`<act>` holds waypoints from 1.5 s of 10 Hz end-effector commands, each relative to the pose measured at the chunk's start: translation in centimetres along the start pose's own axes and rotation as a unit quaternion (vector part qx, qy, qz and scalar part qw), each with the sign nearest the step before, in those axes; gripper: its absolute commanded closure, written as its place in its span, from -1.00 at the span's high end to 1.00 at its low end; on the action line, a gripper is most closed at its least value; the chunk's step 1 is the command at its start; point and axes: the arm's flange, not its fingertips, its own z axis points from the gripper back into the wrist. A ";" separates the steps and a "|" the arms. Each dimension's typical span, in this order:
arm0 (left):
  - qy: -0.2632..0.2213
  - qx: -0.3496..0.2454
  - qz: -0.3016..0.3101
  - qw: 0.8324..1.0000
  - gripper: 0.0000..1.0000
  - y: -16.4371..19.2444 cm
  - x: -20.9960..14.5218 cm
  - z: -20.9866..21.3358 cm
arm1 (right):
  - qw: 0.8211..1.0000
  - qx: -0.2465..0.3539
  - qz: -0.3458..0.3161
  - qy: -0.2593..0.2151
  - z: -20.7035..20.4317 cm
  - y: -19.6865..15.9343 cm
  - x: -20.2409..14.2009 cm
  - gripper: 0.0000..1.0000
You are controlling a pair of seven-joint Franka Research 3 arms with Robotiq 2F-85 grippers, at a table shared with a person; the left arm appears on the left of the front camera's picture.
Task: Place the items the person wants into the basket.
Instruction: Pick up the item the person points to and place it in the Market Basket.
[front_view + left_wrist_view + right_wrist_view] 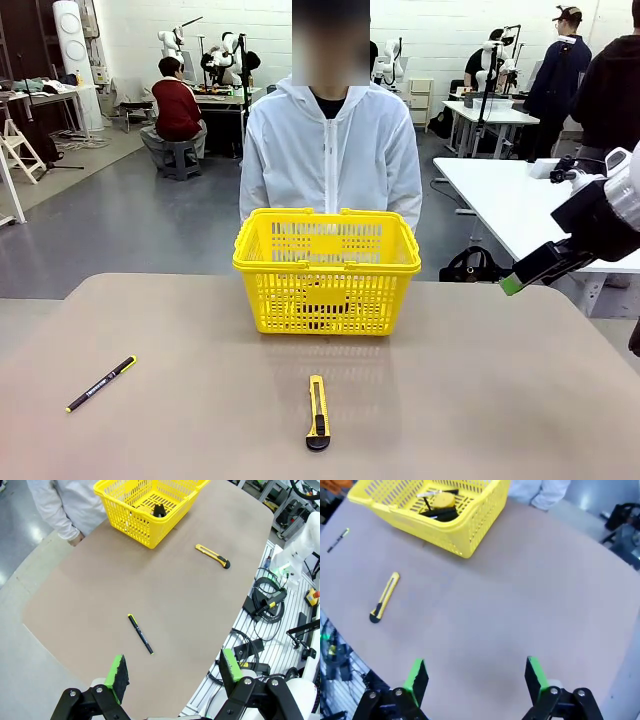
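Behind the beige table (480, 390) a large workshop opens, with grey floor, white tables and other people working far away. On the far middle of the table stands the yellow basket (327, 270), upright, its handles folded down on the rim. In the right wrist view the yellow tape measure (441, 500) lies on the basket floor, and a slim white marker with a black cap (436, 493) lies just beside it, touching or almost touching; dark objects lie near them, but I cannot tell what they are. The person in the white hooded jacket (330, 160) stands just behind the basket, at the far edge of the table.

On the near side of the basket, on the bare table, the yellow utility knife (316, 411) lies in the middle, with its black end toward the robot. The black pen with yellow tip (101, 384) lies well apart from it, at the near left.

The left gripper (173, 672) hangs above the near left part of the table, to the left of the pen, with its green pads wide apart and nothing between them. The right gripper (476, 678) also stands wide open and empty, above bare table; in the front view it is raised at the right edge (545, 263).
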 end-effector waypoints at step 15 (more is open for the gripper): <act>-0.009 -0.007 -0.010 1.000 0.88 0.0 -0.2 0.1 | 0.986 0.151 0.040 -0.051 21.2 -11.2 -3.5 1.00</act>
